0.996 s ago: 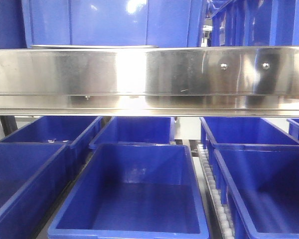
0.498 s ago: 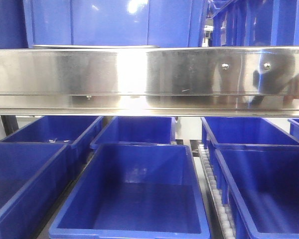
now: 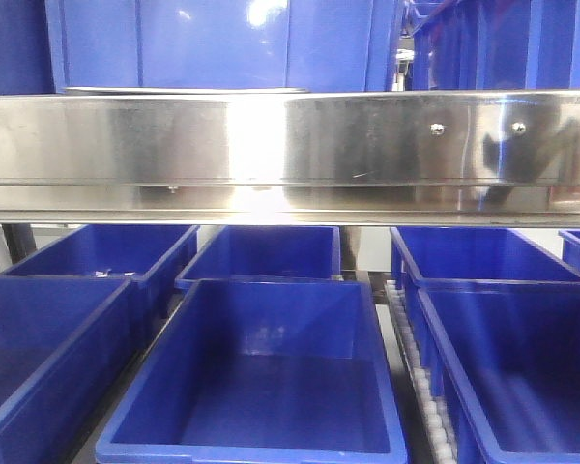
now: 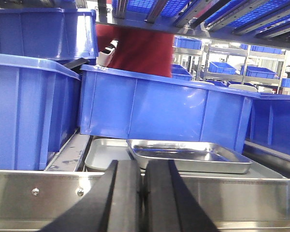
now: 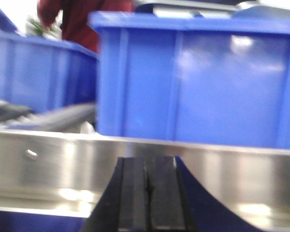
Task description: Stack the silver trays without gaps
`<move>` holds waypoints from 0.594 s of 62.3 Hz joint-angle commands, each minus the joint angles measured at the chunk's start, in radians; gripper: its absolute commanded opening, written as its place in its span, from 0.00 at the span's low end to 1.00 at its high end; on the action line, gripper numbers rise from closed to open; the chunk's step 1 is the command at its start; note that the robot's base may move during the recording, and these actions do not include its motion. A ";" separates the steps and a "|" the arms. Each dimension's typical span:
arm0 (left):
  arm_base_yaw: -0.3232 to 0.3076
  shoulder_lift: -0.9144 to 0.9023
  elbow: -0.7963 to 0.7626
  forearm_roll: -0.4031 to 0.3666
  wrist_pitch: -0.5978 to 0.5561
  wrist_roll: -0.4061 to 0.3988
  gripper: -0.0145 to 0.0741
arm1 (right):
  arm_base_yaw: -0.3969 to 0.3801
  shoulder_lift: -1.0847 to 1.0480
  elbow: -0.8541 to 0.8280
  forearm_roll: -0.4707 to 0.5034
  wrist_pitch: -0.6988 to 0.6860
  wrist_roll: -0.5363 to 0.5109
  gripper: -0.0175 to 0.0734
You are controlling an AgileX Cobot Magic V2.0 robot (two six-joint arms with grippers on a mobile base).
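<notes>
Two silver trays show in the left wrist view on a shelf behind a steel rail. The upper tray (image 4: 191, 155) lies askew on the lower tray (image 4: 105, 153), shifted to the right so the lower one's left part is bare. My left gripper (image 4: 143, 166) is shut and empty, in front of the rail, below and short of the trays. My right gripper (image 5: 148, 164) is shut with nothing in it, facing a steel rail (image 5: 222, 179) and a blue bin (image 5: 198, 77). No tray shows clearly in the right wrist view, and only a tray's rim in the front view.
Blue bins (image 4: 164, 104) crowd the shelf behind and left (image 4: 29, 111) of the trays. A person in red (image 4: 140, 48) stands beyond. The front view shows a steel shelf edge (image 3: 290, 155) with several open blue bins (image 3: 261, 377) beneath.
The front view has barely shifted. A dark reflection on the right of the steel shelf edge has appeared and then shrunk.
</notes>
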 commanded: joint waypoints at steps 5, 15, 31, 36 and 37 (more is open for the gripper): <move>-0.004 -0.002 0.003 -0.006 -0.014 0.000 0.17 | -0.006 -0.004 0.001 0.384 0.055 -0.416 0.11; -0.004 -0.002 0.003 -0.006 -0.014 0.000 0.17 | 0.017 -0.004 0.001 0.375 0.086 -0.419 0.11; -0.004 -0.002 0.003 -0.006 -0.014 0.000 0.17 | 0.049 -0.004 0.001 0.374 0.086 -0.419 0.11; -0.004 -0.002 0.003 -0.006 -0.014 0.000 0.17 | 0.049 -0.004 0.001 0.374 0.086 -0.419 0.11; -0.004 -0.002 0.003 -0.006 -0.014 0.000 0.17 | 0.049 -0.004 0.001 0.374 0.086 -0.419 0.11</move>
